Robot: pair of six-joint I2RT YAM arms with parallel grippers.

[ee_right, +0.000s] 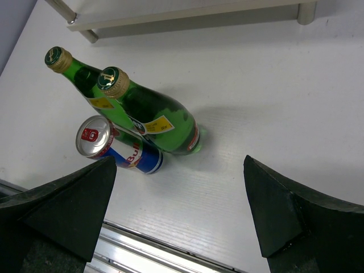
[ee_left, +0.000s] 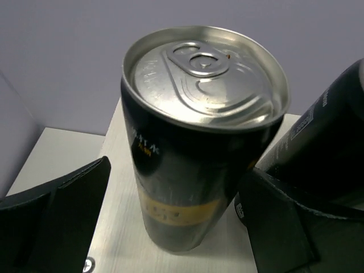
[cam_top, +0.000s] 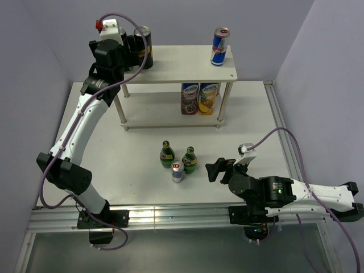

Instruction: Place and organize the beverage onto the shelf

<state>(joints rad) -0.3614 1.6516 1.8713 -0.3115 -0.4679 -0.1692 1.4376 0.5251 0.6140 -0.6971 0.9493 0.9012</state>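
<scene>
The second black can [ee_left: 327, 133] is cut off.

The left tool [cam_top: 136, 54] was at the left end of the shelf's [cam_top: 182, 63] top board, close against a black can [cam_top: 145, 38] standing there. A blue-and-silver can [cam_top: 219, 46] stood upright at the board's right end, above two juice cartons [cam_top: 190, 98] on the lower tier. On the bench [cam_top: 119, 165] in front stood one green bottle [cam_top: 166, 155], a second green bottle [cam_top: 189, 161] and another blue-and-silver can [cam_top: 178, 173], clustered together. The right tool [cam_top: 212, 170] hung low, near them on their right.
</scene>
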